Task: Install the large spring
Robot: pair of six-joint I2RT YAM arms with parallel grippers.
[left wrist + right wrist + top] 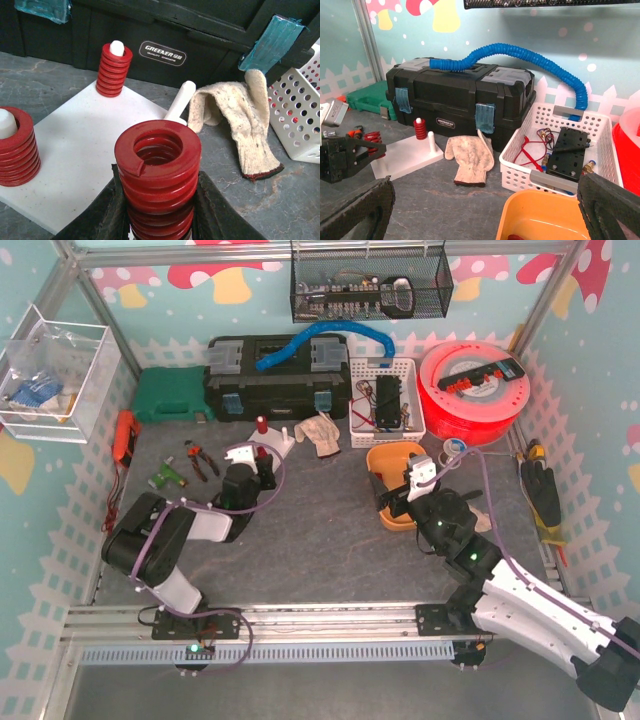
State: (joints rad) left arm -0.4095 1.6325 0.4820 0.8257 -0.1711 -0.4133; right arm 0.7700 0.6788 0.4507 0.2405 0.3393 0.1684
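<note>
- Close by the white board (85, 150), my left hand (157, 217) is clenched on the large spring (157, 155), which stands upright between both fingers. I cannot tell whether its base rests on anything.
- Two pegs on the board carry springs: a narrow spring (113, 70) at the far corner and a wider spring (15, 145) at the side away from the glove (240, 125).
- One bare peg (181, 100) stands just behind the held spring, but I judge the peg under that spring to be the target.
- The pick-up looks done. What is left is lowering the coil where it is now and letting go.
- My right hand (482, 212) hangs released, fingers wide apart, above the orange bowl (545, 220), well apart from the board.
</note>
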